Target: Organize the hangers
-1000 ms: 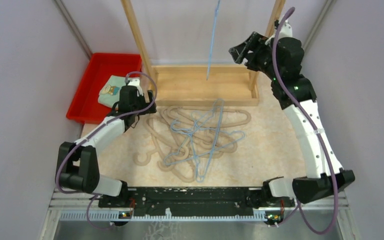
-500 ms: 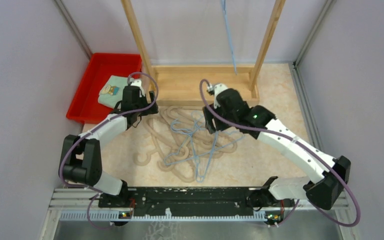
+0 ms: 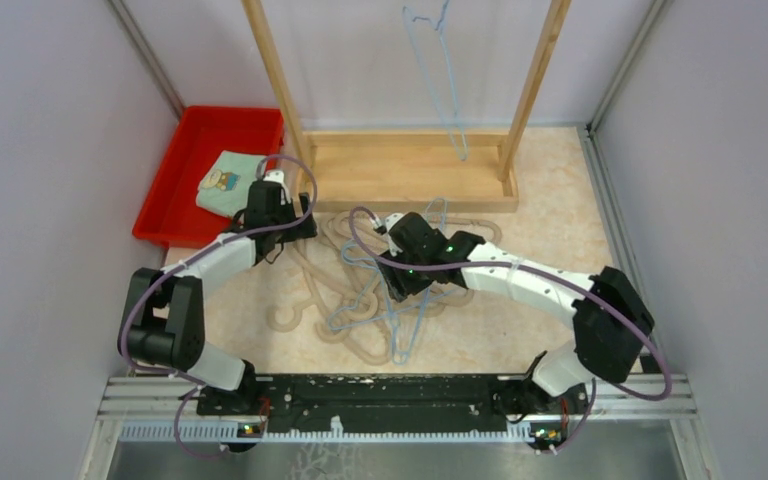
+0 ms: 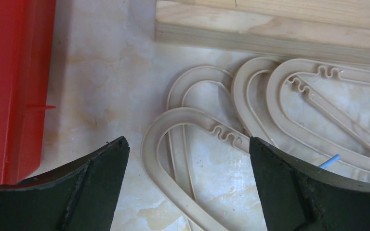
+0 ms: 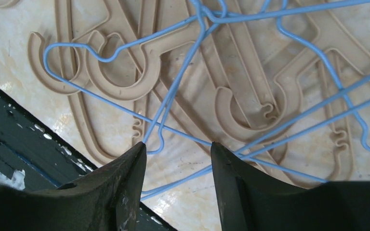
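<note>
Surroundings: 1 red tray point(image 3: 230, 130) sits at the far left of the counter point(image 3: 560, 230), with a folded cloth point(image 3: 222, 182) in it. The wooden rack point(image 3: 410, 170) stands at the far centre, its base board just beyond the pile. In the left wrist view, the tray wall lies to the left and the rack base lies far of the left claw point(image 4: 188, 139); both are near it.

Claws: the left claw is released, with its jaws spread wide and nothing in them. It hangs over the rounded ends of the beige hangers point(image 4: 180, 114) at the far left of the pile. The right claw point(image 5: 178, 144) is closing, at a narrower gap, over the middle of the pile. 1 corner of the blue wire hangers point(image 5: 173, 79) lies in that gap. We cannot tell whether the jaws touch the wire.

Hangers: they lie in 1 tangled heap at the counter's centre, just near of the rack. The thick beige ones, with notched shoulders and open hooks, lie underneath; the thin blue ones cross on top. 1 hung blue hanger point(image 3: 455, 115) is suspended inside the rack frame.
</note>
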`<action>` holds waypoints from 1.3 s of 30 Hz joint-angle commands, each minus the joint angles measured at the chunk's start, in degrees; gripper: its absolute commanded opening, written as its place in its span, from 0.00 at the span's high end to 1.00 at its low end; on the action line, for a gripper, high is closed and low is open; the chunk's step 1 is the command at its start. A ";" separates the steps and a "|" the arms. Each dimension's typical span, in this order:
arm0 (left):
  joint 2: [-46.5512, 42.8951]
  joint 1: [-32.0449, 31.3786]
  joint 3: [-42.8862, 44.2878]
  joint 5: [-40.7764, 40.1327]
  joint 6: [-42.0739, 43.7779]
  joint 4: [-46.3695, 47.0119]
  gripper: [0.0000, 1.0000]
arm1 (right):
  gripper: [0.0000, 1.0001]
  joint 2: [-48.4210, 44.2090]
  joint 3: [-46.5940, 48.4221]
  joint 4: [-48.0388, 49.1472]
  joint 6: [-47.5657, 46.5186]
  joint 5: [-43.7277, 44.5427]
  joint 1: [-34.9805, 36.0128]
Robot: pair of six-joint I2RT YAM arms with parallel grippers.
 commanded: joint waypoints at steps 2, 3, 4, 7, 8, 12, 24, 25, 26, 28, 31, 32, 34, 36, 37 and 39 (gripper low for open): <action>-2.13 0.31 -1.82 0.06 -1.38 1.15 0.00 | 0.49 4.55 3.12 6.11 -0.07 -0.57 2.65; -2.34 0.31 -2.02 -0.07 -1.36 1.24 0.00 | 0.49 5.12 3.10 6.76 0.31 -0.37 2.83; -2.54 0.31 -2.18 -0.12 -1.31 1.26 0.00 | 0.49 5.59 2.85 7.57 0.82 -0.27 2.92; -3.05 0.31 -2.16 -0.26 -1.17 1.11 0.00 | 0.50 7.72 1.96 9.27 1.76 0.26 2.92; -3.27 0.31 -2.14 -0.35 -1.15 0.96 0.00 | 0.52 8.41 1.73 9.65 1.78 -0.04 2.93; -4.55 0.34 -2.69 -0.61 -1.23 0.68 0.00 | 0.56 10.56 1.25 11.24 2.18 -1.33 2.90; -7.98 0.37 -5.73 -1.76 -1.60 0.27 0.00 | 0.67 10.86 0.22 10.91 2.68 -0.57 2.91; -8.03 0.35 -5.85 -1.76 -1.74 0.35 0.00 | 0.67 10.98 0.16 10.85 2.59 -0.63 2.90; -8.10 0.40 -6.06 -1.80 -1.76 0.44 0.00 | 0.67 11.28 0.17 10.79 2.50 -0.86 2.97; -8.28 0.37 -6.27 -1.99 -2.06 0.55 0.00 | 0.67 11.41 0.11 10.97 2.57 -1.75 2.91; -8.55 0.32 -6.67 -1.99 -2.28 0.64 0.00 | 0.67 13.41 -0.14 11.48 2.54 -1.90 2.95; -8.63 0.38 -6.80 -2.02 -2.34 0.60 0.00 | 0.67 13.67 -0.19 11.50 2.35 -1.85 2.92; -8.88 0.40 -7.02 -2.16 -2.38 0.55 0.00 | 0.70 13.99 -0.12 11.34 2.08 -1.86 2.90; -9.05 0.40 -7.34 -2.43 -2.44 0.56 0.00 | 0.72 14.26 0.06 11.03 1.73 -1.99 2.92; -9.08 0.40 -7.42 -2.44 -2.42 0.60 0.00 | 0.74 14.15 0.13 10.75 1.68 -1.99 2.95; -9.10 0.37 -7.32 -2.38 -2.64 0.49 0.00 | 0.77 13.37 0.60 9.62 1.40 -1.61 2.90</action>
